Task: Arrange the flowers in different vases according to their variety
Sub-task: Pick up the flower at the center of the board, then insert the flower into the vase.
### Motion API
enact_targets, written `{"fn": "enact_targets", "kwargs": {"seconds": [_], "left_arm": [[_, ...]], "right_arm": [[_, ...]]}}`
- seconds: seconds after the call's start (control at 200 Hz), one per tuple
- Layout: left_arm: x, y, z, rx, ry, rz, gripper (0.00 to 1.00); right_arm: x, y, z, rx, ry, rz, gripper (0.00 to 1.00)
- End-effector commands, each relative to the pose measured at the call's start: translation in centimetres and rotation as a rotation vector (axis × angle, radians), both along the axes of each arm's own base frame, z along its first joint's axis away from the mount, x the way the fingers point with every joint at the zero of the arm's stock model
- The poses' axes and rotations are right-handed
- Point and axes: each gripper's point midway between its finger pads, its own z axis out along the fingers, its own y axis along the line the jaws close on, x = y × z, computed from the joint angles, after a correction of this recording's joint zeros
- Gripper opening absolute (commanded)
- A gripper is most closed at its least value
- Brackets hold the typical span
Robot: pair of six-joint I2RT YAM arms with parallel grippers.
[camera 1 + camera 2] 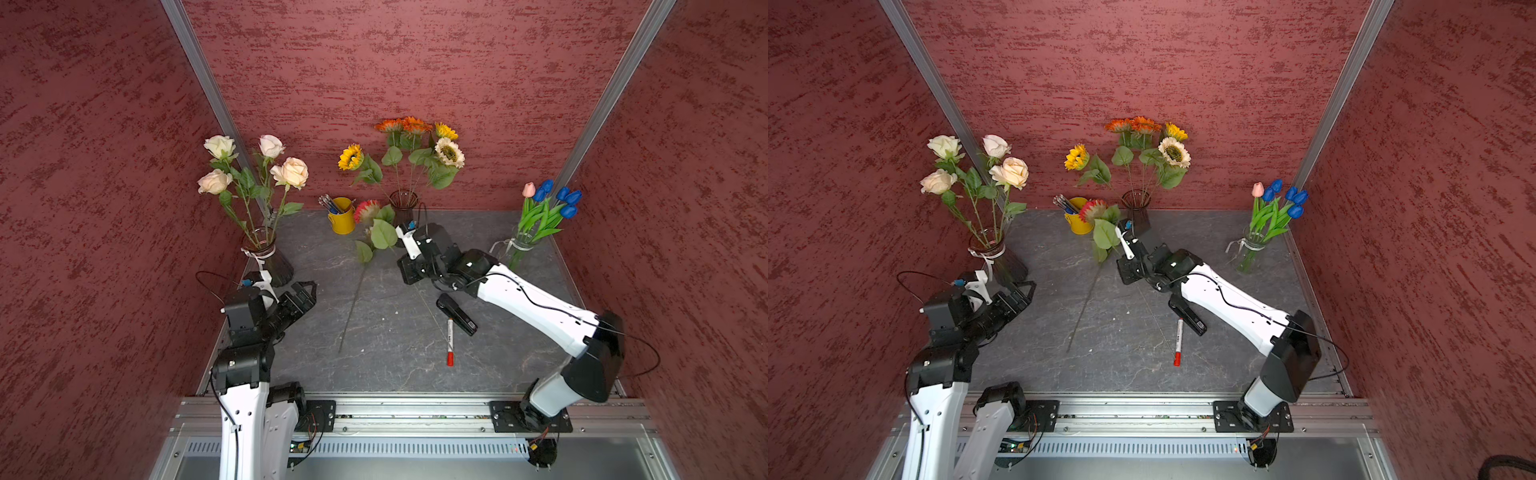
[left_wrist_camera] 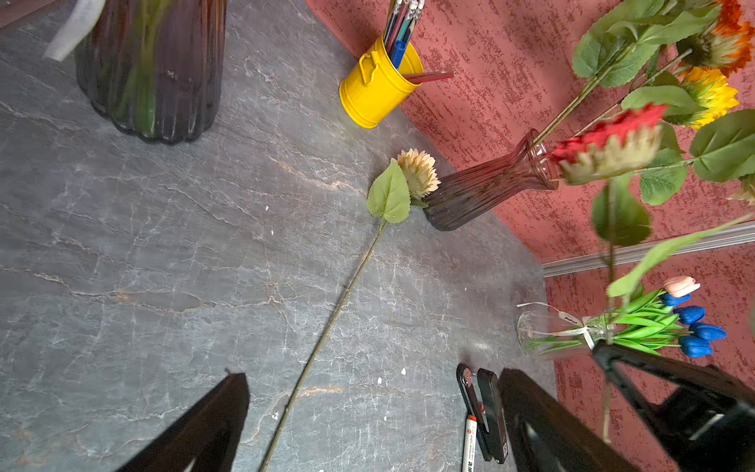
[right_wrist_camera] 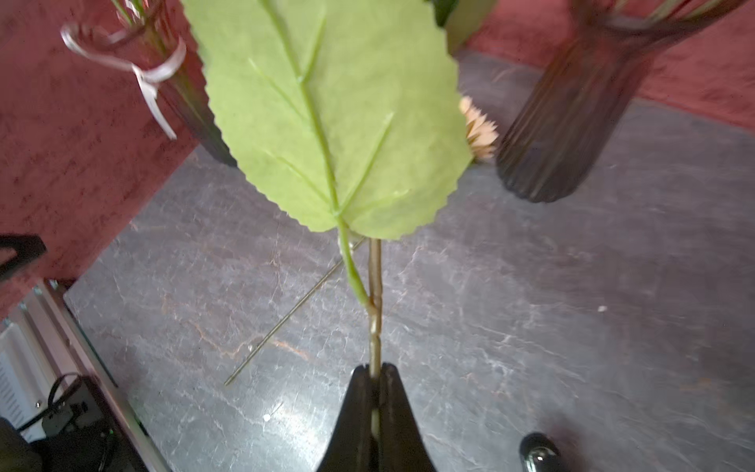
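Grey slate tabletop [image 1: 395, 374] carried the ribbed vase [image 1: 403, 208] at twelve o'clock from the right gripper [image 3: 375, 370], clamped on the stem of the red sunflower [image 1: 368, 210], its axis running five-to-eleven o'clock; the left gripper [image 1: 309, 293] gaped empty, farther off.

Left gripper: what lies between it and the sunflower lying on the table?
Nothing: in a top view only bare table separates the open left gripper from the cream sunflower, at its stem.
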Motion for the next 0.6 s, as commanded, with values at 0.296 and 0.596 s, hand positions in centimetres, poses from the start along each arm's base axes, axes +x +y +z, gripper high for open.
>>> {"fn": "enact_targets", "kwargs": {"seconds": [0.296,0.596], "left_arm": [[0.9,-1.6,-2.1,-0.052,0.014,-0.048,1.00],[2.2,-3.5,-4.2,-0.015,0.088,-0.105,1.00]], "right_arm": [[8.6,-2.5,18.7,0.322,-0.657,-0.112,0.00],[16.5,0.5,25.6,0.496,-1.053,-0.171,0.00]]}}
